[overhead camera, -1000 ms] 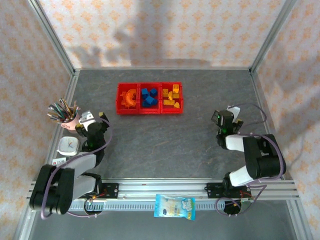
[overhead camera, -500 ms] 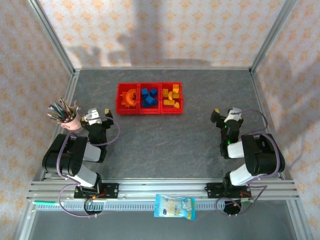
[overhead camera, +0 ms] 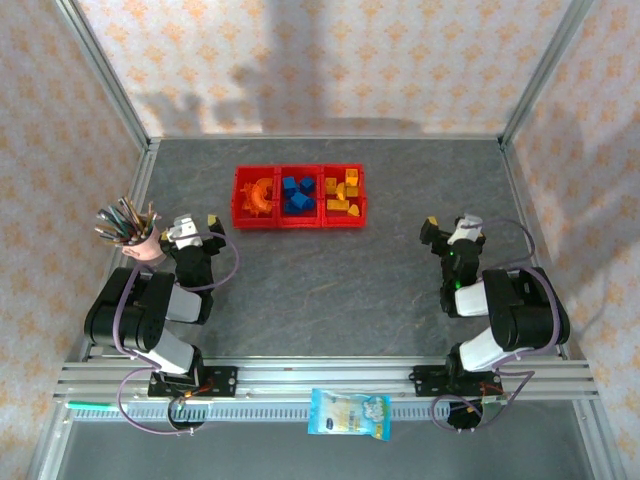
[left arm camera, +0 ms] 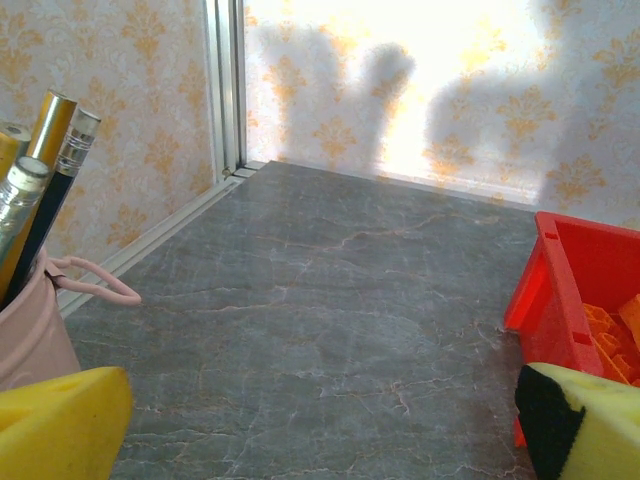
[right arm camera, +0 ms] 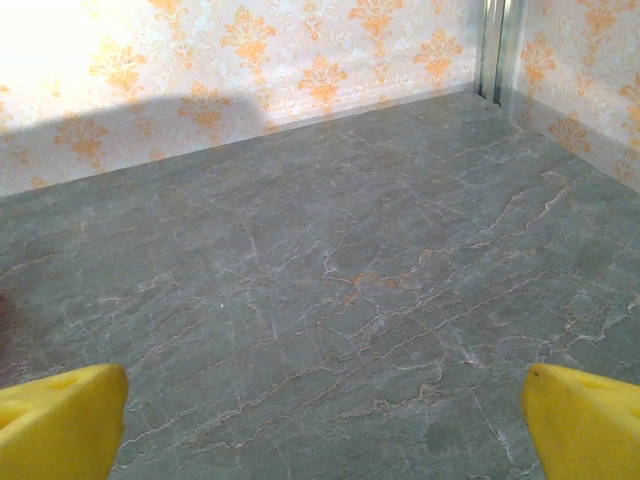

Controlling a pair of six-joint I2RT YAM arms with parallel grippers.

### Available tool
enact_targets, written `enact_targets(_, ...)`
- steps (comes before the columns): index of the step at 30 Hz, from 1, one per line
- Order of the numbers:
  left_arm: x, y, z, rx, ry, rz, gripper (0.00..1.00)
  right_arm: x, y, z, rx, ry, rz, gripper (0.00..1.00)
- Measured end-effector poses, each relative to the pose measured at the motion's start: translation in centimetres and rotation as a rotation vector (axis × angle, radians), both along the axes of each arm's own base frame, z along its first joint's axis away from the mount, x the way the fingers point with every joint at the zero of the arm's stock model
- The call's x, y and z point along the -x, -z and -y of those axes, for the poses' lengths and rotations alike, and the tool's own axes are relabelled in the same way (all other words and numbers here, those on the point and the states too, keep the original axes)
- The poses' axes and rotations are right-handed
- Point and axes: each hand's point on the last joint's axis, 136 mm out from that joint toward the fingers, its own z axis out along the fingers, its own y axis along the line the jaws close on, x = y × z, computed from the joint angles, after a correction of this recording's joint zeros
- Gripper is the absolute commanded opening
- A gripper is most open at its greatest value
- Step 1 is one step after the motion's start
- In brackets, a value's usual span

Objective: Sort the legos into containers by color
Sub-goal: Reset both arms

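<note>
Both arms are tucked back near their bases. L gripper (overhead camera: 197,228) sits just beside the pink cup of pens (overhead camera: 135,238), jaws spread wide w/ nothing btwn them. In the left wrist view its yellow fingertips (left arm camera: 60,425) frame bare table (left arm camera: 300,300). R gripper (overhead camera: 448,232) is likewise wide and empty, over bare table on the right side. The containers (overhead camera: 300,224), three joined red bins, sit mid-table toward the back wall, closer to the L gripper, well apart from the R. Orange legos (overhead camera: 260,194) are in the left bin, blue legos (overhead camera: 297,193) in the middle, yellow legos (overhead camera: 343,193) in the right. None lie near either set of jaws.
</note>
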Motion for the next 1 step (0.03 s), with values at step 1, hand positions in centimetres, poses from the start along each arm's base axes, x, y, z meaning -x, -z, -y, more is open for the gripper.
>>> enact_targets(1,-0.01,0.0,0.01,0.0,0.001,0.0,1.0,0.0,-0.01,0.0,0.0,0.0,0.0,1.0)
